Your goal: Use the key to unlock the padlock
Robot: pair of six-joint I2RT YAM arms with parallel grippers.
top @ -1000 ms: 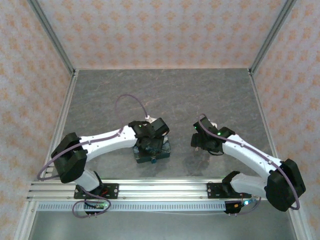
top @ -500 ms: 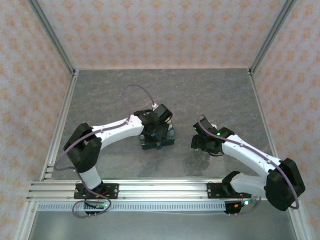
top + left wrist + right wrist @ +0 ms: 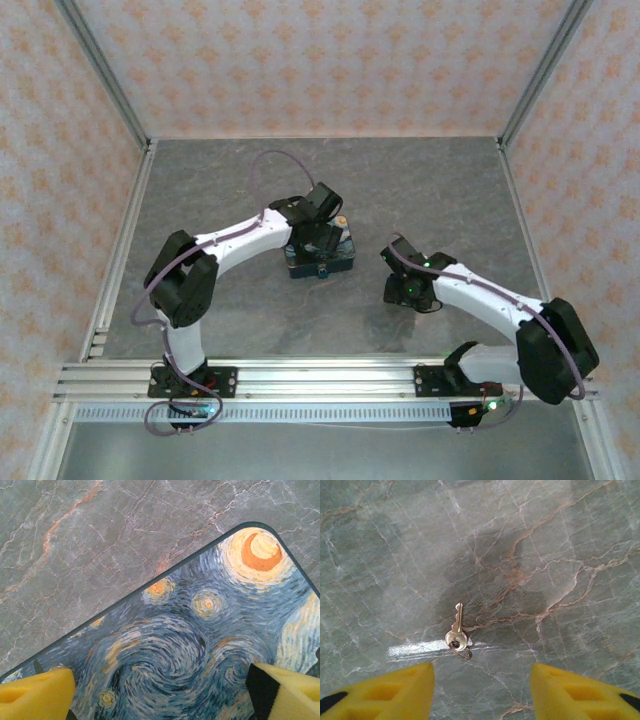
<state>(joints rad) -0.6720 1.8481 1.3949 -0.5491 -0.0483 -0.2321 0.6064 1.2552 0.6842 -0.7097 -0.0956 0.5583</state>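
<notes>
"Locating the key [image 3: 457,632] first, Inspector: where did it lie?"
"Flat on the table [image 3: 560,555], lower centre of the right wrist view, blade up-frame, ring down-frame."
"And the right gripper [image 3: 482,692]?"
"Jaws apart, empty; key just ahead, slightly left. Left gripper [image 3: 160,695] stood spread open over the box [image 3: 200,630], padlock [image 3: 322,270] at its near edge. Right arm was nearer."
</notes>
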